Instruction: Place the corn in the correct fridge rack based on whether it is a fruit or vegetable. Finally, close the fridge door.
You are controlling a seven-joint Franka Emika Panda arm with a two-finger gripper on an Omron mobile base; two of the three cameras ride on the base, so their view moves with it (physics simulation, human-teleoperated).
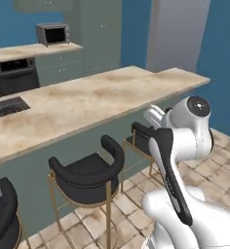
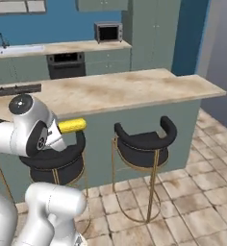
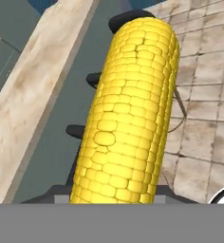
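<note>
**Corn carried past the island counter**

The corn (image 3: 128,114) runs up the middle of the hand view, a bright yellow cob rising from the bottom edge toward the top, its kernels sharp and close. The pincer is clamped on the corn at the cob's lower end, its fingertips hidden behind the cob. In the right base view the corn (image 2: 72,126) juts sideways from the white arm at the left of the frame, in front of the teal face of the island counter (image 2: 134,89). Two black bar stools (image 2: 145,144) with gold legs stand on the tiled floor (image 2: 202,202) below the counter's edge. A toaster oven (image 2: 108,32) sits on the rear counter at the upper middle, above a black oven (image 2: 66,65).
</note>
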